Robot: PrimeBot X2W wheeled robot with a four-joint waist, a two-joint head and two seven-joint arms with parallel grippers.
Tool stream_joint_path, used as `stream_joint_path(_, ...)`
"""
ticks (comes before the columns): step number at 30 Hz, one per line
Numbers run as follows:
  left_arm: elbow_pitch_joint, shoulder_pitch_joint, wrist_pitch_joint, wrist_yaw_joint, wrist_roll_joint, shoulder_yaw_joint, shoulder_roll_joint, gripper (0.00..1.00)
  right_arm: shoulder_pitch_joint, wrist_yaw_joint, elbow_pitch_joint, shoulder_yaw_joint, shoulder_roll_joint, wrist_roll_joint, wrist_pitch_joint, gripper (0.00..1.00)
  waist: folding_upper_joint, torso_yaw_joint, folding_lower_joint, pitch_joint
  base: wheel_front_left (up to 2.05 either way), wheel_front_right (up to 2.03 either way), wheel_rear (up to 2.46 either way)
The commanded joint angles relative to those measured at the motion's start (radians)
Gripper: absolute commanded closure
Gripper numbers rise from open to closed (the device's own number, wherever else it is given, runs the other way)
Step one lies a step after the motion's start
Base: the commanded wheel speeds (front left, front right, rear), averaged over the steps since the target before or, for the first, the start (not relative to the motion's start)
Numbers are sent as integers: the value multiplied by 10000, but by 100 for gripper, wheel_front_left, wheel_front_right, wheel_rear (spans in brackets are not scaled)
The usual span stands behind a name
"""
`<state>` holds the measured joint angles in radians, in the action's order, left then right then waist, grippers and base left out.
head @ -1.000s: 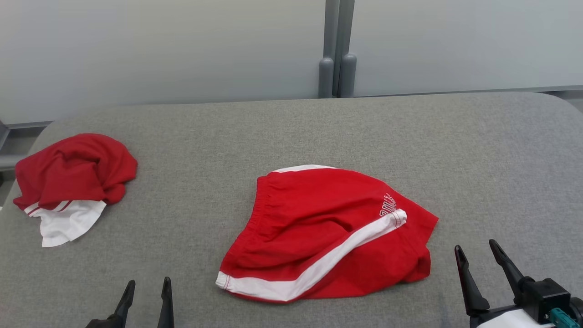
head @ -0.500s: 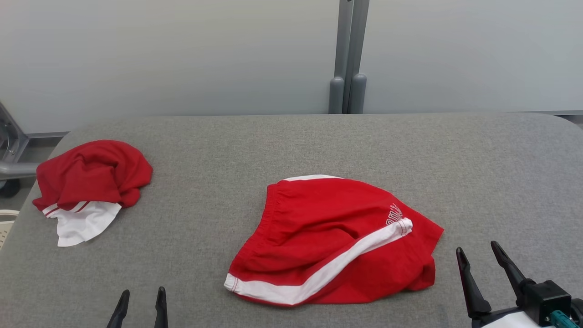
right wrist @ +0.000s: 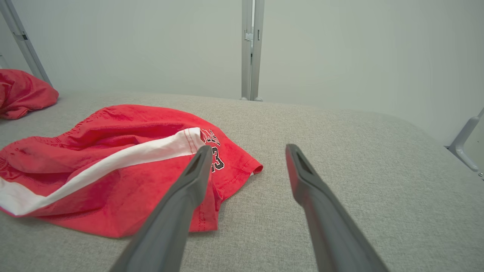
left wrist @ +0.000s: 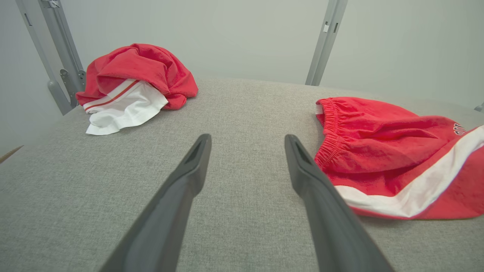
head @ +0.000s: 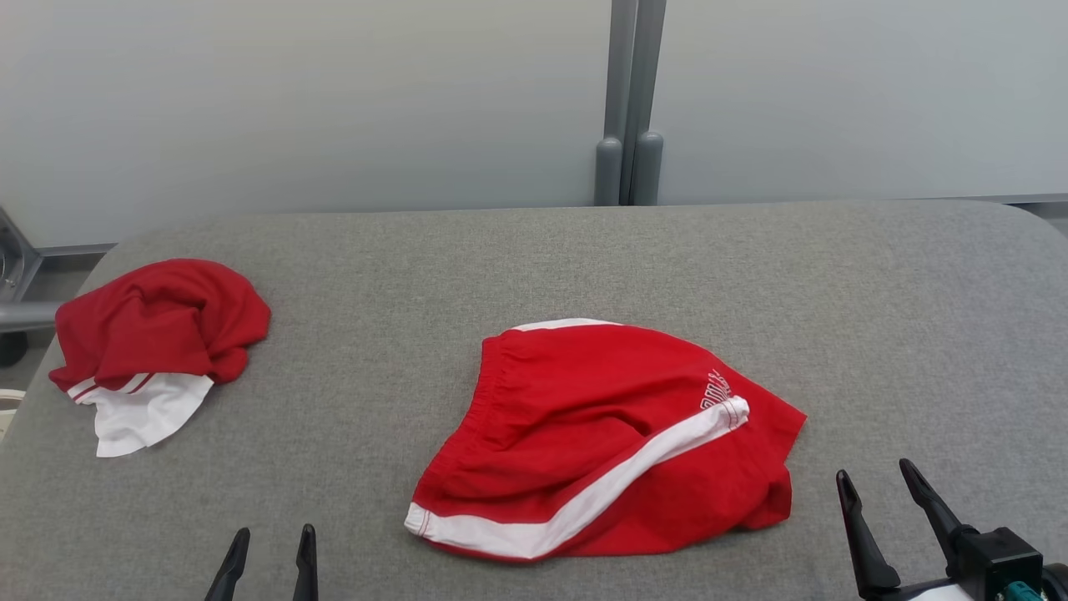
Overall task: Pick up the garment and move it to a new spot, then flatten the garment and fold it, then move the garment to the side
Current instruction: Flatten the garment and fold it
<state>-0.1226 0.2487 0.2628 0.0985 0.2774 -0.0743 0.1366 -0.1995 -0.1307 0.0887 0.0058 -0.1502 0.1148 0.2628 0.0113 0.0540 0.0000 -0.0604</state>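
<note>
The garment (head: pixel 601 434), red shorts with a white side stripe and an elastic waistband, lies loosely rumpled in the middle of the grey padded table (head: pixel 534 259). The shorts appear at the right of the left wrist view (left wrist: pixel 385 151) and at the left of the right wrist view (right wrist: pixel 113 166). My left gripper (head: pixel 275 534) hovers open near the front edge, left of the shorts, holding nothing (left wrist: pixel 246 139). My right gripper (head: pixel 874 472) stands open just right of the shorts' hem, apart from the cloth and holding nothing (right wrist: pixel 248 148).
A second red and white garment (head: pixel 158 334) sits crumpled at the table's far left corner (left wrist: pixel 140 71). A pale partition wall with a grey post (head: pixel 626 100) stands behind the table. Bare grey surface stretches to the right of the shorts (right wrist: pixel 359 158).
The head camera has shifted, so the whole picture has moved a little. Both garments lie where they were on the table, and both grippers stay open and low.
</note>
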Motion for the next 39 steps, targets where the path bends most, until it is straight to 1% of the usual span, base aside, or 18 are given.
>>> stream_joint_path(1, 1, -174, 28, 63, -121, 49, -57, 0, -5, -1, 22, -27, 2, -69, 28, 0, -113, -23, 0, 22, 0, 0, 0)
stream_joint_path(10, -62, -197, 29, 236, -261, 177, -261, 0, 19, -1, 81, -52, 18, -34, 28, 0, -113, -88, 0, 37, 0, 0, 0)
stream_joint_path(19, -128, -147, 28, 293, -242, 207, -436, 0, 99, -1, 119, 77, 91, 30, 28, 0, -113, -95, 0, -45, 0, 0, 0)
stream_joint_path(22, -260, -209, 28, 318, -139, 8, -448, 0, 237, -1, 133, 280, -12, 118, 28, 0, -113, -104, 0, -55, 0, 0, 0)
stream_joint_path(24, -376, -397, -93, 323, 19, -420, -233, 0, 464, -1, 306, 541, -91, 493, 28, 0, -113, -114, 0, -41, 0, 0, 0)
stream_joint_path(25, -376, -397, -93, 323, 19, -420, -233, 0, 464, -1, 306, 541, -91, 493, 28, 0, -113, -114, 0, -41, 0, 0, 0)
stream_joint_path(26, -393, -476, -261, 328, 148, -654, -159, 0, 555, -1, 455, 701, -121, 712, 27, 0, -113, -117, 0, -14, 0, 0, 0)
stream_joint_path(27, -373, -663, -702, 333, 470, -1194, 88, 0, 913, 7, 761, 1067, -489, 982, 27, 0, -113, -104, 0, 53, 0, 0, 0)
stream_joint_path(28, -373, -663, -702, 333, 470, -1194, 88, 0, 913, 7, 761, 1067, -489, 982, 27, 0, -113, -104, 0, 53, 0, 0, 0)
stream_joint_path(31, -361, -1063, -1270, 325, 893, -1694, 534, 0, 1625, 4, 1291, 1852, -938, 1469, -268, 0, -113, -127, 0, 220, 0, 0, 0)
stream_joint_path(34, -452, -1434, -1992, 328, 1207, -2074, 818, 0, 2442, 4, 1676, 2659, -1447, 1969, -1077, 0, -113, -160, 0, 417, 0, 0, 0)
stream_joint_path(35, -483, -1630, -2367, 329, 1399, -2140, 919, 0, 3005, 4, 1808, 3181, -1674, 2388, -1661, 0, -113, -178, 0, 497, 0, 0, 0)
stream_joint_path(39, -396, -1959, -2915, 330, 1603, -2250, 1068, 0, 3929, 4, 1834, 3951, -2189, 2992, -2564, 0, -113, -129, 0, 731, 0, 0, 0)
